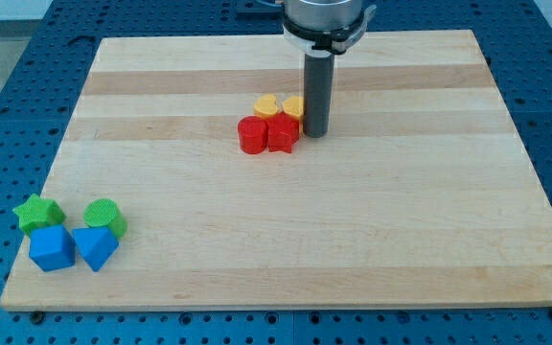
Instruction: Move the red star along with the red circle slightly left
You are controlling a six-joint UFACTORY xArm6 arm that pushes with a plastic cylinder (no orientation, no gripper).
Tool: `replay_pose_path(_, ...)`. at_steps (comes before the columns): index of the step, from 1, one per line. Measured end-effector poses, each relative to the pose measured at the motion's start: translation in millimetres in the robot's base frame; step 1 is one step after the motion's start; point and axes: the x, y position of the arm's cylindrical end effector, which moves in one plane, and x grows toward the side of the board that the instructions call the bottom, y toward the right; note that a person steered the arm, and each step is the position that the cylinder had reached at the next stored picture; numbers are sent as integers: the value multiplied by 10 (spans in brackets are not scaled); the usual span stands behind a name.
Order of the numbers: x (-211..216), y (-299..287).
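Resting on the wooden board (pixel 286 240), my tip (pixel 315 132) is a plain dark rod end with no jaws to part or close, and it grips nothing. It stands just to the view's right of the red star (pixel 283 134), very close to it; whether they touch cannot be told.

That red star is a squat, glossy block with blunt points, and taking it as the landmark: the red circle (pixel 252 135), a short red cylinder with a flat top, sits touching its left side. A yellow heart (pixel 266 105) lies just above it, toward the view's top, and a second yellow block (pixel 294 105), partly hidden by the rod, lies above and slightly right.

Far to the star's lower left, near the board's corner, cluster a green star (pixel 37 212), a green circle (pixel 104 216), a blue cube (pixel 52 248) and a blue block (pixel 95 247) of angular shape.
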Motion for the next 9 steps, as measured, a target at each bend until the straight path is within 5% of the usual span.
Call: replay_pose_path(9,51,6)
